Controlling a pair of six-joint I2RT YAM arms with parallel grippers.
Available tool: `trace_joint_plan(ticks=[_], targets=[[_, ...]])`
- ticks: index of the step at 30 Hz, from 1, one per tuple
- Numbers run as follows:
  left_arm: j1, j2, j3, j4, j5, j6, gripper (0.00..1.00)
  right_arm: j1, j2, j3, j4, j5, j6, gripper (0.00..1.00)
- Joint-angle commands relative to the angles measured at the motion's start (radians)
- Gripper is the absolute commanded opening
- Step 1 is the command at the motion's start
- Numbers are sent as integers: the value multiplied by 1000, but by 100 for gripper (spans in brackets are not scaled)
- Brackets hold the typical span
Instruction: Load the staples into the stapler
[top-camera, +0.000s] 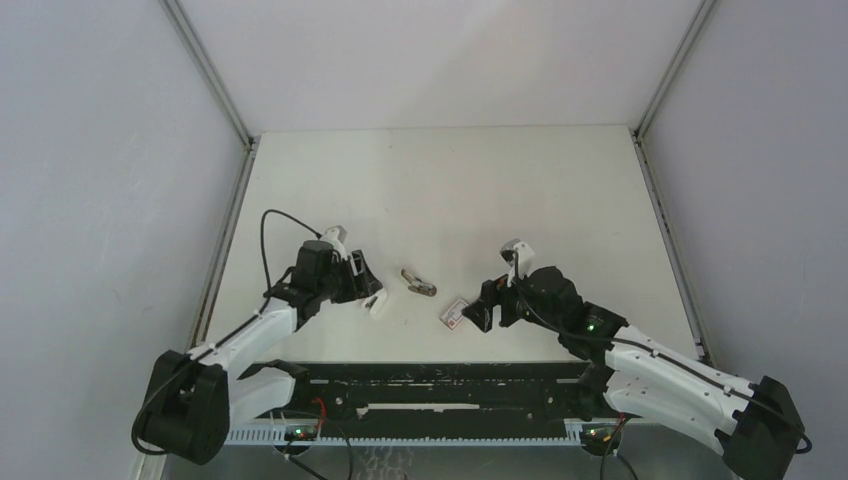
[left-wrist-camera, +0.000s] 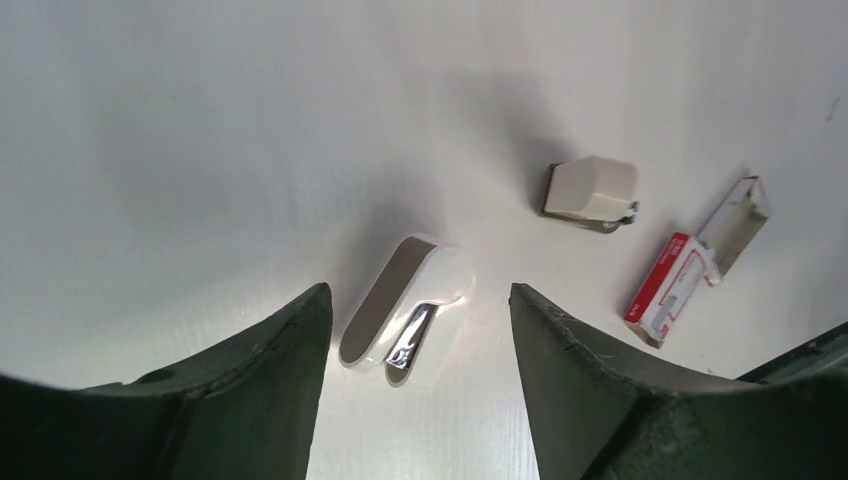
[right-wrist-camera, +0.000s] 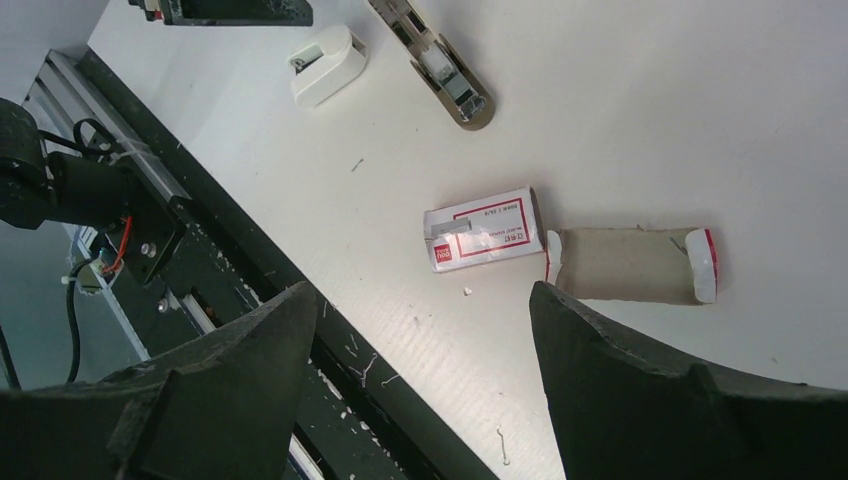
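I judge this the pick-up step: my left gripper hangs spread wide, holding nothing, over a white plastic piece with its own silvery metal bar. The stapler lies apart, between the arms. My right gripper gapes empty above the staple box; next my left gripper must go to the stapler.

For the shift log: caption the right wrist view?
Open right end effector facing the red-and-white flat cardboard box, tan cardboard tray at its end.

White table holds stapler, white piece, perhaps its cover, box, tray.
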Motion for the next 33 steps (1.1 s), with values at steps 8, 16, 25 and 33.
trace_joint_plan(ticks=[8,16,25,33], targets=[[-71,-71,71,189,88,108,71,3,-42,-16,62,17,-43,77],[-118,125,158,237,90,124,70,5,-16,-23,84,15,-32,77],[-131,247,215,272,151,114,58,5,96,-9,177,56,-31,76],[-138,247,199,248,146,142,48,6,380,95,309,55,61,64]])
